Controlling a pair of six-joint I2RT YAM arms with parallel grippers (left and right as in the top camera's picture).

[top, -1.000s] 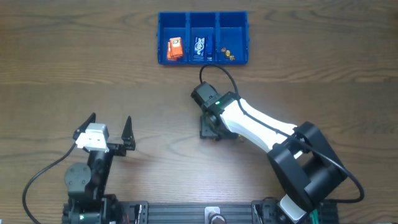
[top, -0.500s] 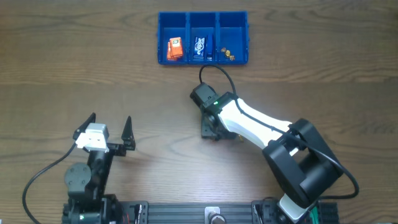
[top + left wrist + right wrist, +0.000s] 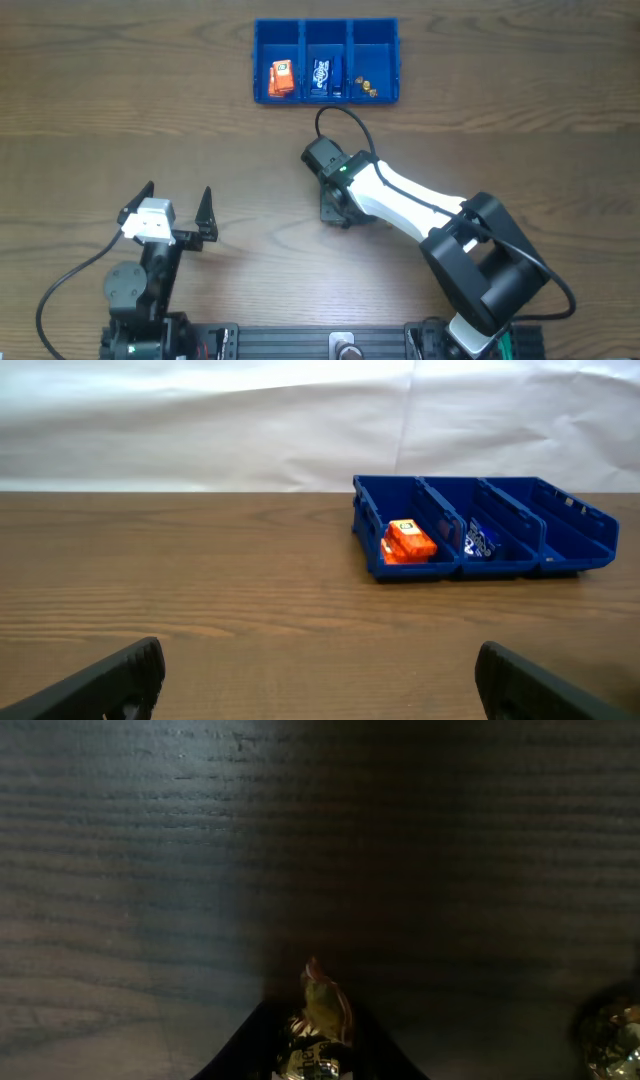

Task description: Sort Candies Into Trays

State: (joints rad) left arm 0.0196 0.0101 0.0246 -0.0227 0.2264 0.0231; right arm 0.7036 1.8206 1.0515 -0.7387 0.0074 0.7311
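The wooden table [image 3: 100, 100] is carrying two arms and one blue tray [image 3: 258, 60] with three compartments. The right arm [image 3: 410, 200] is reaching in over the middle of the table, its right gripper [image 3: 318, 1025] lowered close to the wood, with the tray well beyond its fingertips. The left arm [image 3: 150, 270] is standing back near its base, and the left gripper [image 3: 178, 205] is facing the tray from far off, fingers spread wide and grasping nothing.

The right gripper is clenching on one gold-foil candy [image 3: 325, 1005], pinched between its fingertips just above the table. The candy's twisted wrapper tail is sticking out past the fingertips, so its long axis is running roughly along the fingers. A second gold-foil candy [image 3: 610, 1038] is lying on the wood just to one side of that gripper, apart from it.

Ahead of the left gripper, the tray's left compartment is holding two orange candies [image 3: 410, 542], and the middle compartment is holding two blue-wrapped candies [image 3: 480, 542]; all are lying with their long axes along their compartments, pointing away from the arms. The right compartment is holding small gold candies [image 3: 368, 86], at least two, too small to count surely.
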